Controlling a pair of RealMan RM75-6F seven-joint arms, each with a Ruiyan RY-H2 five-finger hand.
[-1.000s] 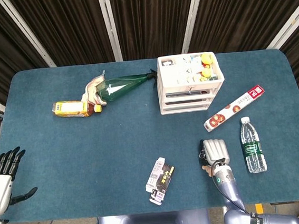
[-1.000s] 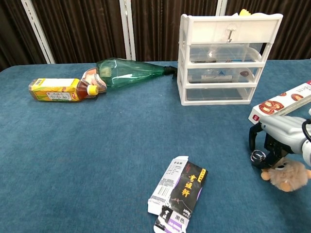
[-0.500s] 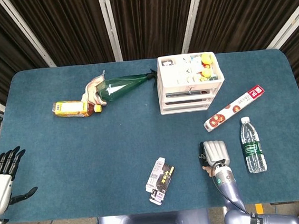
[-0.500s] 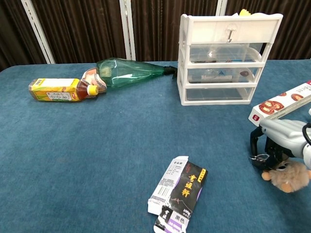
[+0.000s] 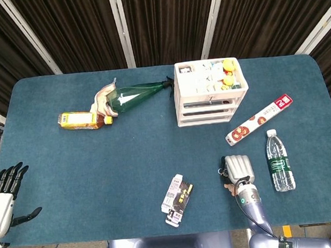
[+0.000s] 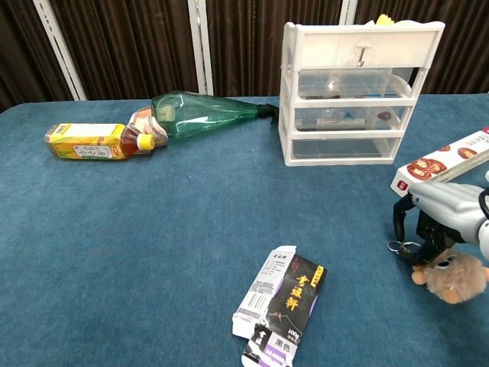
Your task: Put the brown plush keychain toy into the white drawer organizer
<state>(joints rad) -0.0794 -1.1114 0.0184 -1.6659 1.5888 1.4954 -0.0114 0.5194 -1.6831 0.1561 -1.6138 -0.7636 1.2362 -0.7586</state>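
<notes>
The brown plush keychain toy (image 6: 456, 275) lies on the blue table near the front right, its metal ring (image 6: 397, 246) sticking out to the left. My right hand (image 6: 443, 214) arches over it, fingers curled down onto the ring end and the plush tucked under the palm. From above, my right hand (image 5: 239, 168) hides most of the toy. The white drawer organizer (image 5: 206, 113) stands farther back, its open top tray holding small items; its front (image 6: 363, 46) faces the chest view. My left hand (image 5: 0, 201) hangs off the table's front left, fingers spread and holding nothing.
A green bottle (image 5: 133, 95) and a yellow drink bottle (image 5: 83, 119) lie at the back left. A black packet (image 5: 177, 200) lies near the front centre. A red-and-white box (image 5: 259, 119) and a water bottle (image 5: 279, 161) lie right of my right hand.
My right hand has shifted slightly over the toy; the keyring has slid a little to the left. The left hand has not moved.
</notes>
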